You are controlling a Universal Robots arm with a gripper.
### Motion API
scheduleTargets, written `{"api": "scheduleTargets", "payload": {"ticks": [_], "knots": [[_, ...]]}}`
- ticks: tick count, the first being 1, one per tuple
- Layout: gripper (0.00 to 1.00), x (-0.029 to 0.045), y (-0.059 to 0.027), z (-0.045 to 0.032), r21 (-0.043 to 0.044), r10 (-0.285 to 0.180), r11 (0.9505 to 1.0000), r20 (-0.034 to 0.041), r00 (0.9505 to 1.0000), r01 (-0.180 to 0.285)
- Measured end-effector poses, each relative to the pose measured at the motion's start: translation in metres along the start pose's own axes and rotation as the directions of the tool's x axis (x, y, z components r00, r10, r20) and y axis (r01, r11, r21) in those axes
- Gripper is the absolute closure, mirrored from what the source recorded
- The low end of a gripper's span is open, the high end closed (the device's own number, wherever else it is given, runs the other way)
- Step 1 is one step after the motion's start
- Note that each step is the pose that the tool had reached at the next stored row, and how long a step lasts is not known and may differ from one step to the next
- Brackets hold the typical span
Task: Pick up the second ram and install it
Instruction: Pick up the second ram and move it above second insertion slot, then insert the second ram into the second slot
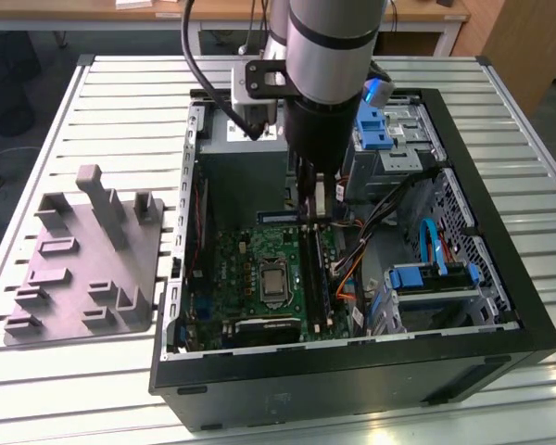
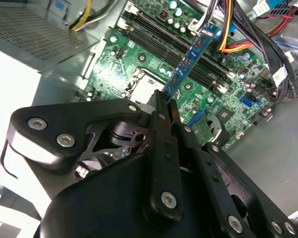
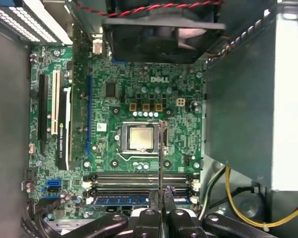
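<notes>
One other memory stick (image 3: 119, 200) sits in a slot of the motherboard (image 3: 105, 144) near orange cables (image 2: 233, 47), while the gripper (image 2: 165, 106), clamped on the second ram (image 2: 191, 57), holds it above that motherboard inside an open computer case (image 1: 352, 389) on the slatted tabletop (image 1: 74, 389) beside a grey fixture block (image 1: 83, 269).

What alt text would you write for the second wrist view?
The gripper pinches the second ram near its middle, holding it over the green motherboard and its dark memory slots.
</notes>
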State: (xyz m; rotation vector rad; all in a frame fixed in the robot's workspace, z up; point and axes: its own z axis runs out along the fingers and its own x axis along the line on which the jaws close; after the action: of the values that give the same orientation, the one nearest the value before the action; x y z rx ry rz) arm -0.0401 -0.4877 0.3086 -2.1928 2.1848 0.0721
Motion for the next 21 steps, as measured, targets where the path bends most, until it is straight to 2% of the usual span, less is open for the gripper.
{"api": "scheduleTargets", "payload": {"ticks": [3,7,21], "knots": [[0.86,0.0045,-0.0004,0.0051,0.0001,0.000,1.0000,0.0002,1.0000,0.000],[0.86,0.0062,-0.0004,0.0105,0.0000,0.000,1.0000,0.0001,1.0000,0.000],[0.86,0.0062,-0.0005,0.0108,0.0002,0.003,1.0000,0.0000,1.0000,-0.003]]}}
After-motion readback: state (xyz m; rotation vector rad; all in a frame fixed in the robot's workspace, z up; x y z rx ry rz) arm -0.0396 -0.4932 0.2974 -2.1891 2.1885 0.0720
